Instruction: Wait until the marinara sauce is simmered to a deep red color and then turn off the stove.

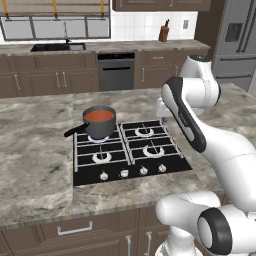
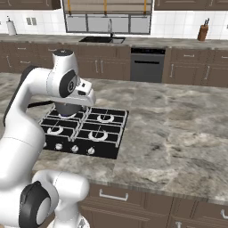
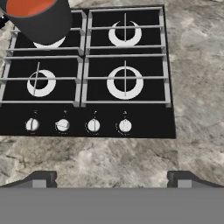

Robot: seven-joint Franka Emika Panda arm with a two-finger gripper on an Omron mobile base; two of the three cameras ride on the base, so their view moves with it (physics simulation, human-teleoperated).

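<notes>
In the left base view, the stove (image 1: 131, 151) sits set into the marbled stone surface (image 1: 35, 165), its four knobs (image 1: 132, 173) in a row along the near edge. A dark grey saucepan (image 1: 99, 123) stands on the far-left burner, its handle pointing left and toward the camera. The marinara sauce (image 1: 99, 115) inside it reads orange-red. The white arm rises from the lower right and bends over the right side of the stove; the jaws themselves are hidden behind the arm's elbow and wrist here. At the back wall stand a grey steel-fronted dishwasher (image 1: 116, 71), a sink (image 1: 57, 47) and a knife block (image 1: 163, 33).

In the right base view, the arm's upper links stand in front of the saucepan (image 2: 67, 109), so only its lower wall shows beneath the wrist. The stove (image 2: 84, 131) lies just below and right of the hand.

In the hand view, the jaws (image 3: 112, 179) are spread wide, released, with nothing between them; the two dark fingertips (image 3: 41, 179) rise at the bottom, over bare surface (image 3: 109, 155) just short of the stove's near edge. The stove (image 3: 87, 72) lies ahead of them, the knob row (image 3: 78, 126) nearest. The second knob from the left (image 3: 62, 126) sits turned differently from the other three. The saucepan (image 3: 41, 19) is at the upper left, well apart from the jaws, and the marinara sauce (image 3: 30, 6) shows orange-red at the top edge.
</notes>
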